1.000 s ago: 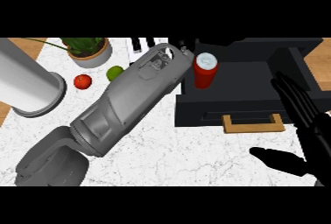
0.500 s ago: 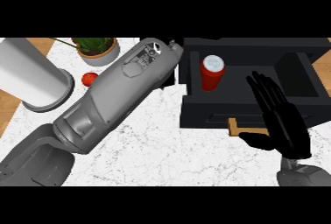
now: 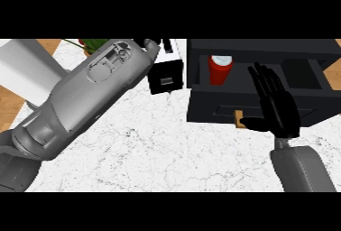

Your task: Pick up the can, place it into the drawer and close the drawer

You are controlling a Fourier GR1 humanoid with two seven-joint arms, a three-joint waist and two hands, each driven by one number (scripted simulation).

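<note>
The can (image 3: 220, 70) is seen upright inside the open drawer (image 3: 200, 67), in its left compartment; placement is judged done. The right hand (image 3: 276, 106) is held flat over the drawer front, fingers straight and spread, thumb out to the left near the tan handle (image 3: 237, 118), gripping nothing. That posture is read as set up for a push to shut the drawer. The can sits just left of the fingertips (image 3: 256, 70), apart from them. The left hand (image 3: 165, 77) is partly hidden behind its grey forearm near the drawer's left wall; whether its fingers are open or curled cannot be told. Closing is judged not yet done.
</note>
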